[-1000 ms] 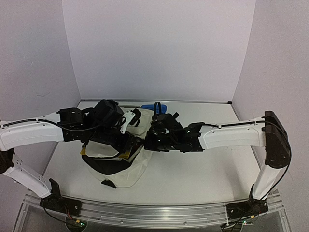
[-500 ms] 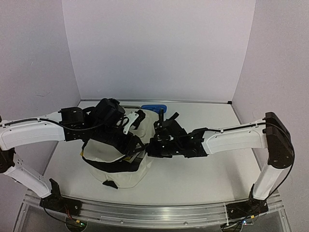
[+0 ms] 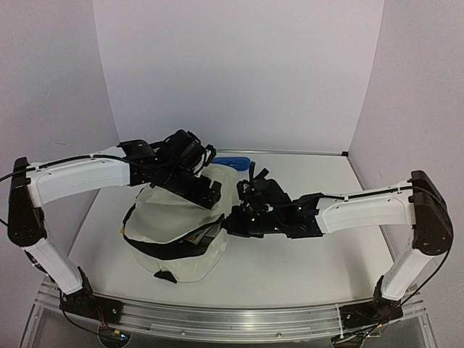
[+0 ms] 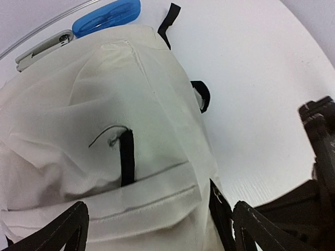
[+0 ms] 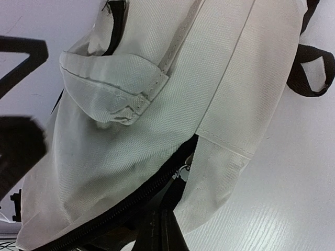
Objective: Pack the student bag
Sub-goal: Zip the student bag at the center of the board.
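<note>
2 white arms (image 3: 80, 181) with black joints (image 3: 22, 210) and cables (image 3: 362, 192).

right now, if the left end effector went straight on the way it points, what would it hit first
The student bag: the open left end effector points at its cream fabric, near the pocket seam, and nothing lies between. How close the fabric is, the wrist view leaves unclear.

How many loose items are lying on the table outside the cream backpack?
2: a blue oval plastic case and a grey stapler-like tool, side by side beyond the cream fabric backpack. More may be hidden under it.
</note>
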